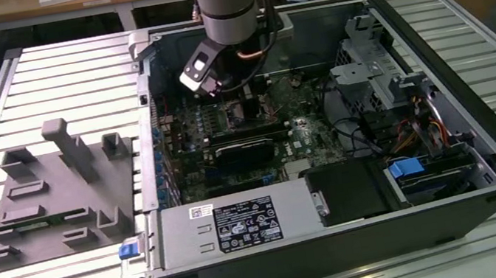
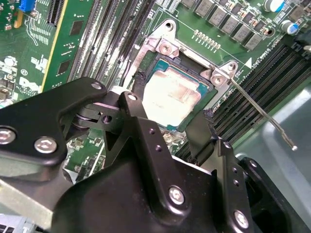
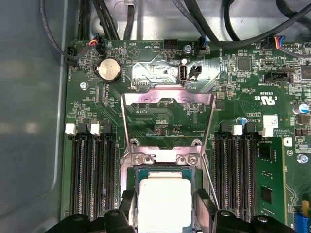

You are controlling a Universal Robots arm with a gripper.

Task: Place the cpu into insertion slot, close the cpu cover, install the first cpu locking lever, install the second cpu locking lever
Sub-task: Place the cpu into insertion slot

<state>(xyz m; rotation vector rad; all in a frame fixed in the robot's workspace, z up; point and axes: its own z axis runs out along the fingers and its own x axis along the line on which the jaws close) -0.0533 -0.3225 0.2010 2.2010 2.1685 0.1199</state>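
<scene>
Wide open, jaws hover around the cpu [image 3: 165,201] in the insertion slot [image 3: 155,157] (cpu cover [image 3: 167,98] open, memory slots [image 3: 92,177] flanking).

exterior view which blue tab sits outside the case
The blue tab beside the power supply, on the exterior view's left; the other blue tab sits inside.

bright overhead light washes the ribbed table [image 1: 60,86] around the computer case [image 1: 346,250] to pale glare in the exterior view, while inside the case the board [image 1: 229,149] lies dim and shadowed. in both wrist views the cpu [image 3: 164,201] [image 2: 172,97] inside the case glares near white, and a pinkish sheen lies on the raised cpu cover [image 3: 167,99].
</scene>
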